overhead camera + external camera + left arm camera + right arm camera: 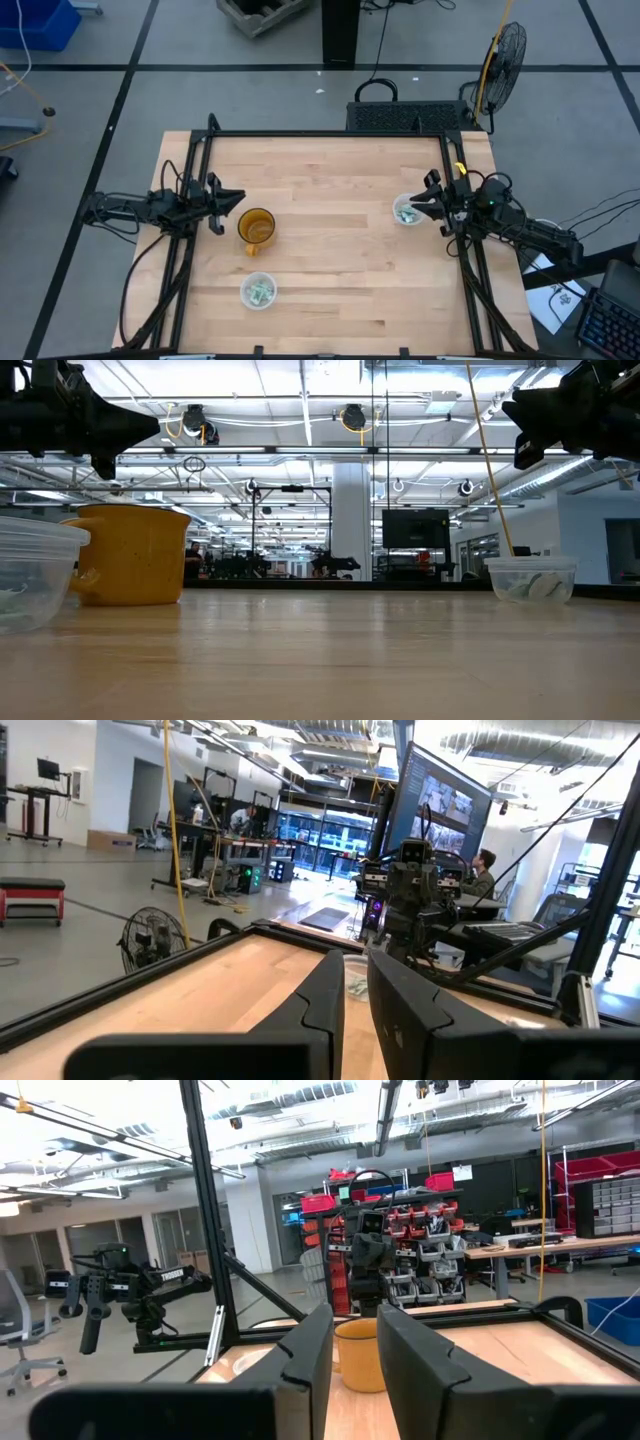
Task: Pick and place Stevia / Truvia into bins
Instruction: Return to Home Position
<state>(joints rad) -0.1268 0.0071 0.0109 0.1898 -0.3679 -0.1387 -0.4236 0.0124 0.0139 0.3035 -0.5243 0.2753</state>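
Note:
The pale green and white packets lie inside the two clear cups. One cup (407,212) stands near the table's right edge and shows in the low view (530,580). The other cup (258,291) stands near the table's near edge, left of centre, and its wall is cut off in the low view (30,575). My left gripper (238,198) hovers above the table's left side, pointing right, just left of the amber cup (256,228). My right gripper (418,205) hovers over the right cup, pointing left. Both grippers (356,995) (355,1350) show a narrow gap and hold nothing.
The amber-orange cup (135,555) stands between my left gripper and the near clear cup and shows ahead in the right wrist view (360,1355). A black frame (320,135) runs along the table's far edge and sides. Bare wood (330,260) spans the table's middle.

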